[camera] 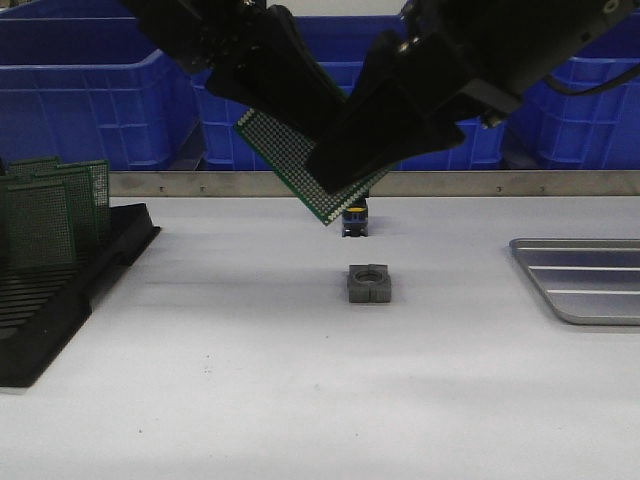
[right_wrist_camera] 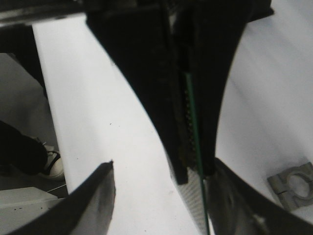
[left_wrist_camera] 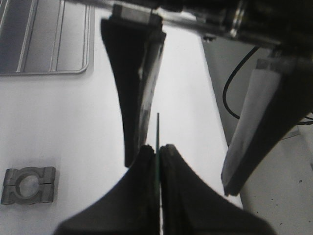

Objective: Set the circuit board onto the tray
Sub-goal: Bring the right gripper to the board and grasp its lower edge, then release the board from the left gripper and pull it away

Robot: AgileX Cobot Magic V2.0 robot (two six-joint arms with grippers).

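Front view: the circuit board (camera: 300, 165) hangs tilted, pinched shut in the left pincer (camera: 300, 100). The right pincer (camera: 385, 140) gapes around its far end. The tray (camera: 585, 280) lies at four o'clock, nearer the right arm.

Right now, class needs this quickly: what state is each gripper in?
Left gripper: closed, holding the circuit board by its edge.
Right gripper: open, its fingers either side of the same board.

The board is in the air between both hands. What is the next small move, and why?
Probably close the right hand on the circuit board: its fingers stand open on either side of the board, which only the left hand clamps, and the tray lies on the right side.
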